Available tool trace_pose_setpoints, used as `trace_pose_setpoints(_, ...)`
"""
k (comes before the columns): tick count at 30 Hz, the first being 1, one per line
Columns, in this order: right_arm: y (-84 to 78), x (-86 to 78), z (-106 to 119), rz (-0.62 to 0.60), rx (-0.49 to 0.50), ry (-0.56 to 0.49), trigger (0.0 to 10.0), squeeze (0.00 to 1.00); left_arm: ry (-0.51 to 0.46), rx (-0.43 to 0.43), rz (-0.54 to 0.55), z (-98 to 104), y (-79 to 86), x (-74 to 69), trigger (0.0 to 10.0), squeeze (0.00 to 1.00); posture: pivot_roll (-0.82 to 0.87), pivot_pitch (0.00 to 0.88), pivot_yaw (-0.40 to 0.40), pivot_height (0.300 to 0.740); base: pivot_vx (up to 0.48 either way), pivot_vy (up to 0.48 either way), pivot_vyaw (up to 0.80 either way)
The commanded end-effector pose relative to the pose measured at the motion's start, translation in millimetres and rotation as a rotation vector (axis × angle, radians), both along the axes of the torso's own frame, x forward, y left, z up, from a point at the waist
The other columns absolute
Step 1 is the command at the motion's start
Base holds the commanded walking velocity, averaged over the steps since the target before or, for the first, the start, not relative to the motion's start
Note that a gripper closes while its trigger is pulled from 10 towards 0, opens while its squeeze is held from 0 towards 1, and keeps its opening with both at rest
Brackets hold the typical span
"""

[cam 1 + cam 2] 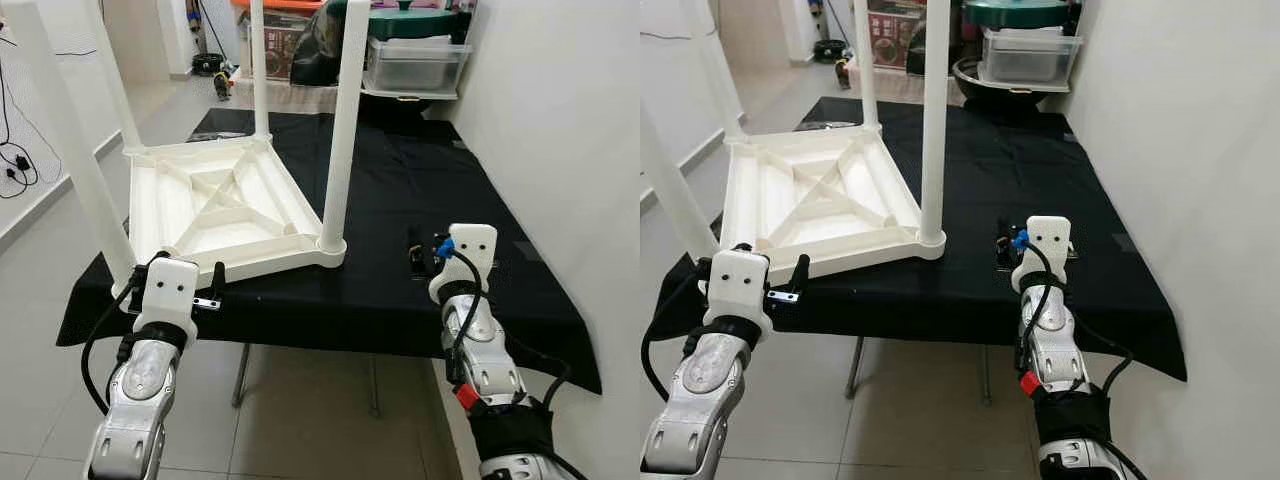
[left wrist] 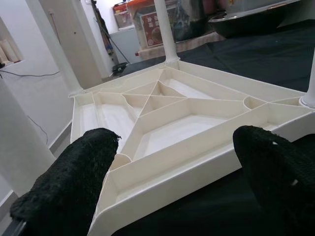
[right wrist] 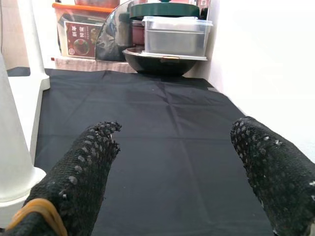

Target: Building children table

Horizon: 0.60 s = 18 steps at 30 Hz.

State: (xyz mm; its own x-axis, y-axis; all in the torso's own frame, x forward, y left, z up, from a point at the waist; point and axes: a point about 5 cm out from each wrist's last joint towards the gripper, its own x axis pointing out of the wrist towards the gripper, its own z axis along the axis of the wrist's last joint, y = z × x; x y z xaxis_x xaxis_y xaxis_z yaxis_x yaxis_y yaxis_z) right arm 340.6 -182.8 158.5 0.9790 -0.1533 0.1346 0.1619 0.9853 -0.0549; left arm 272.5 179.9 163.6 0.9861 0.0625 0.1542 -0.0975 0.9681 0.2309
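A white plastic children's table (image 1: 215, 205) lies upside down on a black-clothed table (image 1: 420, 190), with its ribbed underside facing up. Several white legs stand up from its corners; the nearest-right leg (image 1: 340, 120) rises from the front corner socket. My left gripper (image 1: 176, 268) hovers at the front-left corner of the white table, open, its fingers (image 2: 74, 187) spread before the near rim (image 2: 197, 167) and holding nothing. My right gripper (image 1: 455, 245) is over the black cloth to the right of the white table, open and empty, its fingers (image 3: 83, 167) wide apart.
A white wall (image 1: 560, 120) runs close along the right side. At the far end stand a clear storage box (image 1: 415, 60), a dark bowl (image 3: 157, 59) and a printed carton (image 3: 81, 42). Tiled floor (image 1: 40, 260) with cables (image 1: 15, 165) lies to the left.
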Motion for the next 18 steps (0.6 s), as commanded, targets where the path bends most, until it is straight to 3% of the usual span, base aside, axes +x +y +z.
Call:
trace_pose_setpoints(1, 0.4, 1.9, 1.1, -0.006, -0.001, -0.002, 10.0, 0.0, 0.004, 0.012, 0.001, 0.7, -2.0, 1.0, 10.0, 0.0, 0.08, 0.0, -0.084, 0.74, 0.244, 0.0, 0.0)
trace_pose_setpoints(18, 6.5, 0.8, -1.7, 0.022, 0.005, 0.007, 10.0, 0.0, 0.017, 0.01, -0.016, -4.0, -5.1, -0.4, 10.0, 0.0, 0.08, 0.0, -0.08, 0.74, 0.285, 0.0, 0.0)
